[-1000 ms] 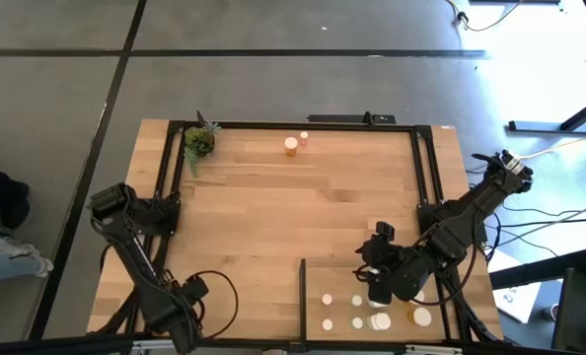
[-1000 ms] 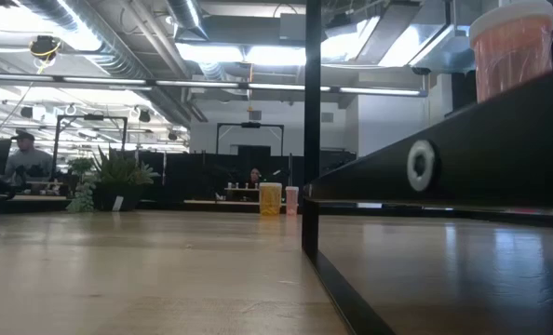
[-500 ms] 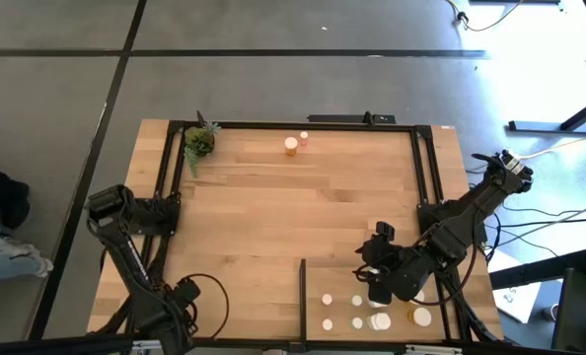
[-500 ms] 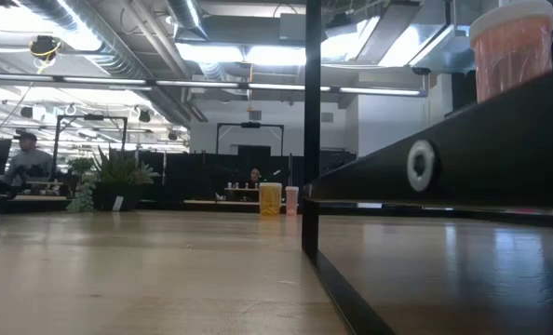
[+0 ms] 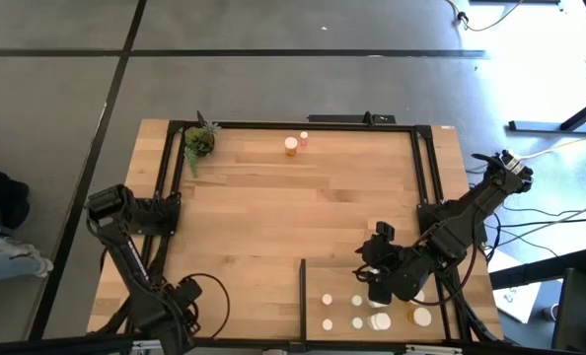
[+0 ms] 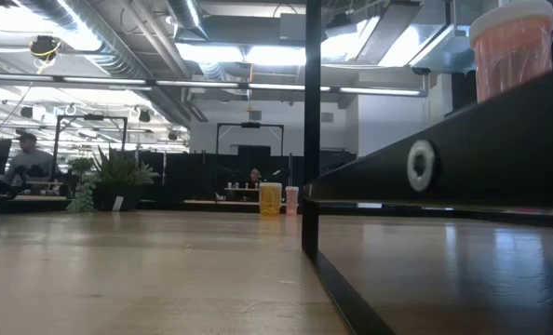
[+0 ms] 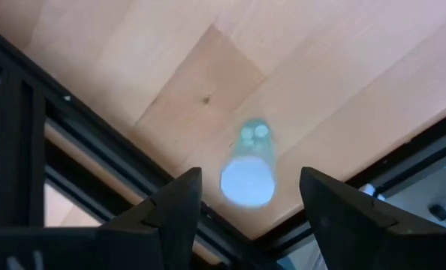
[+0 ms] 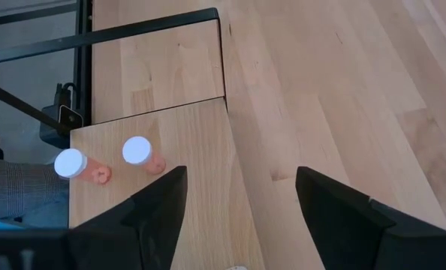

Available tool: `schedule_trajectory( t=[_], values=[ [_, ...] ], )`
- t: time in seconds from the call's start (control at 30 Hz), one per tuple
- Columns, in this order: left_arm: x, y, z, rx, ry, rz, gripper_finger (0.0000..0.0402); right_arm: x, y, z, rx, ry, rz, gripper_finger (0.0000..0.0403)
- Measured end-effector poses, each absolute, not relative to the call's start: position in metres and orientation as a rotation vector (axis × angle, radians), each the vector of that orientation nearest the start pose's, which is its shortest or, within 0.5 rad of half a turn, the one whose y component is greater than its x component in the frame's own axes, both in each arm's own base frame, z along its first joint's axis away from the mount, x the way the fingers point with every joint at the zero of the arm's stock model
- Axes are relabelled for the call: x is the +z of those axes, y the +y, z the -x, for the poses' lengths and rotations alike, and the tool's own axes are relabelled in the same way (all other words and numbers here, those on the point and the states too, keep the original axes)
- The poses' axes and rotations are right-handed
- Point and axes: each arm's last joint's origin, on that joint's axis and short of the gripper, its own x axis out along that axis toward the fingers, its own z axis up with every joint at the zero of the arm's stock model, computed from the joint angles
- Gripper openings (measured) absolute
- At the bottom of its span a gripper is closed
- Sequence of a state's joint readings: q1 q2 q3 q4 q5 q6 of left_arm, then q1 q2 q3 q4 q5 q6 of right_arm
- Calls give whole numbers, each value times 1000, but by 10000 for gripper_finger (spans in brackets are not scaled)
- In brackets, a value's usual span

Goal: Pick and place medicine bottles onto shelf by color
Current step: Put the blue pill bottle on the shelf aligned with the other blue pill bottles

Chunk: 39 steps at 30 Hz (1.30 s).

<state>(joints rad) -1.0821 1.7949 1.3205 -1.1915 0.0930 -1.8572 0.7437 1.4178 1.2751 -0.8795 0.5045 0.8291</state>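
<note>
- Watching the left gripper point(image 7: 249, 181), my worry is the pale greenish bottle point(image 7: 253, 141): it stands right by the black frame at the near-left corner of the table, on the same edge as the shelf. A slightly off descent could clip the white cap and knock it over, or send it rolling off the edge
- Jaws on that left gripper are spread wide with nothing in them. The bottle sits below, roughly centred in the gap, not touched as far as I can see
- From overhead the arm hides that bottle completely, so only the wrist camera shows it
- Right gripper point(image 8: 238, 187) hangs over the shelf point(image 5: 315, 281) at the near-right corner, fingers apart and empty too. Several bottles are packed under and beside it, so a careless swing there could bowl them over
- Two orange bottles point(image 8: 103, 161) stand near the shelf's corner, well clear of the right fingers
- Two more bottles point(image 5: 296, 143) wait at the far edge of the table, and the colour sort isn't finished, I'd guess
</note>
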Motion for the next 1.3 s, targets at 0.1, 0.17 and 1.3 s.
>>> schedule_trajectory(
  t=[0.1,0.17,1.3],
  values=[
    [195,-278,-144,670,1594,562,219,310,179,-215,-133,836,-180,251],
    [188,-277,-143,658,1626,567,219,310,179,-215,-133,836,-180,251],
    [180,-269,-155,646,1649,581,109,309,179,-215,-133,836,-179,251]
  ],
)
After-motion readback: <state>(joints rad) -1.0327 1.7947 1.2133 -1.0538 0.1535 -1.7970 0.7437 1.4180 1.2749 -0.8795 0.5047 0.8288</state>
